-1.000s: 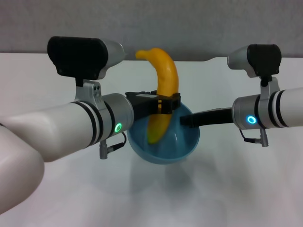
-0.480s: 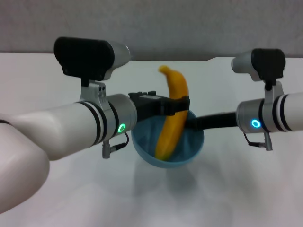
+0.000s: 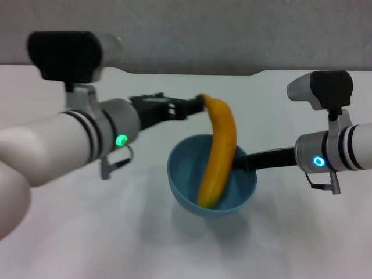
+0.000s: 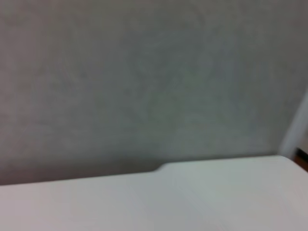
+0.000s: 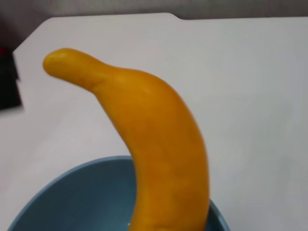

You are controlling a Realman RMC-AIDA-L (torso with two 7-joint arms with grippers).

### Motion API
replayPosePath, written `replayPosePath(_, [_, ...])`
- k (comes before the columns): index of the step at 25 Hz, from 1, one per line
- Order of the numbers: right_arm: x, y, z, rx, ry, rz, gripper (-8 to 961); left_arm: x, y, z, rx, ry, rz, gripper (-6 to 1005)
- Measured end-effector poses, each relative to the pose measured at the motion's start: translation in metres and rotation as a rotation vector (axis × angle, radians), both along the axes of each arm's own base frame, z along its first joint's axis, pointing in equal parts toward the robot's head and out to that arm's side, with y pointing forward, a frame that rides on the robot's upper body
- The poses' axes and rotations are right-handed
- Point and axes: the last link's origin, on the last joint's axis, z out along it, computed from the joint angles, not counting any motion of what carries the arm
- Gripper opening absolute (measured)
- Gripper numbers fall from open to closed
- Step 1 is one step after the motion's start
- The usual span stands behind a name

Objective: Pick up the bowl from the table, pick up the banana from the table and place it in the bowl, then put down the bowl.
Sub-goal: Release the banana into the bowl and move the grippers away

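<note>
We see the banana [image 3: 219,152] standing nearly upright in the bowl [image 3: 186,189], top curving far-left. The right pincer [image 3: 238,163] grips the bowl's rim; the left pincer [image 3: 195,104], beside the banana's tip, is too unclear to tell if it's open or closed.

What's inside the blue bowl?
The banana stands in the bowl, its lower end down inside and its top sticking out above the rim. That lower end covers part of the bowl's bottom. The right gripper holds the rim.

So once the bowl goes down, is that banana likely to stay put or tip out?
The banana stands on end in the bowl, leaning on the rim by the right tool, so it may topple. It looks stiff. The glossy bowl may let it slide.
</note>
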Motion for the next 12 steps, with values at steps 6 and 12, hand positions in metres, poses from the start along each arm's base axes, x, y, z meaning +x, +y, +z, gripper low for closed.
replayPosePath(6, [0.005,-0.004,-0.002,-0.020,-0.012,-0.009,35,-0.032,0.011,0.028,0.128,0.075,0.047,900])
replayPosePath(12, [0.014,-0.008,-0.003,-0.039,-0.061,-0.031,34,-0.072,0.012,0.047,0.218,0.178,0.102,897])
